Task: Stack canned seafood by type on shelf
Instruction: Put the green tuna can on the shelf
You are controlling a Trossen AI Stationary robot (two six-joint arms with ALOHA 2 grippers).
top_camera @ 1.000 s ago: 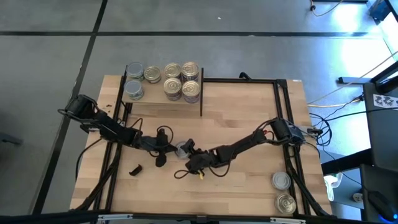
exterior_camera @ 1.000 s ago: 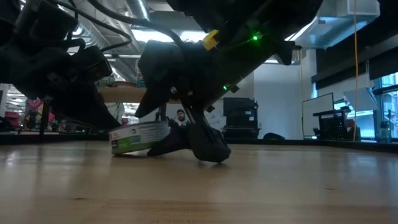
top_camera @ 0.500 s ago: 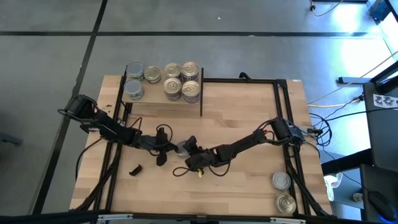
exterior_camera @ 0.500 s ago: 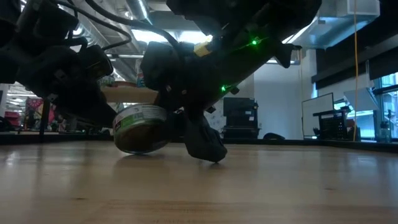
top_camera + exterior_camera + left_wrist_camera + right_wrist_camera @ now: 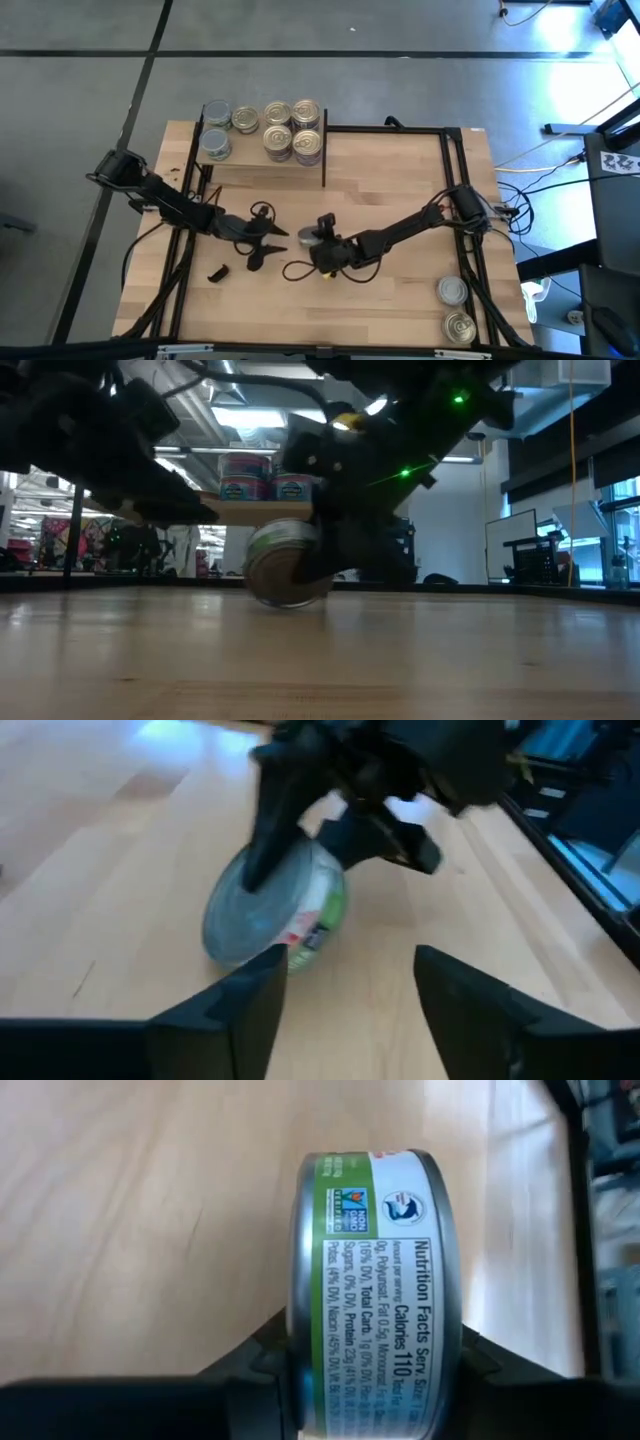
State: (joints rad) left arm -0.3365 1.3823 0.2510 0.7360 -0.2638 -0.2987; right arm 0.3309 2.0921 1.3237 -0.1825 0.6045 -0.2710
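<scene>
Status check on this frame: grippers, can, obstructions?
Right gripper shut on green-label can, mid-table. Left gripper open, empty, beside it. Shelf holds stacked cans. Loose black piece on table, off the path.

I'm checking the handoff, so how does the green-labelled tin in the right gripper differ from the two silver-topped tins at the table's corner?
The green-labelled tin is tipped on edge, clamped in the right gripper; the two silver-topped tins lie flat, untouched. It sits mid-table; they sit near the corner. All are short round metal tins.

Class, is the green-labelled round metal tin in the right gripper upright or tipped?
Tipped: the tin stands on edge, clamped across its flat ends by the right gripper.
</scene>
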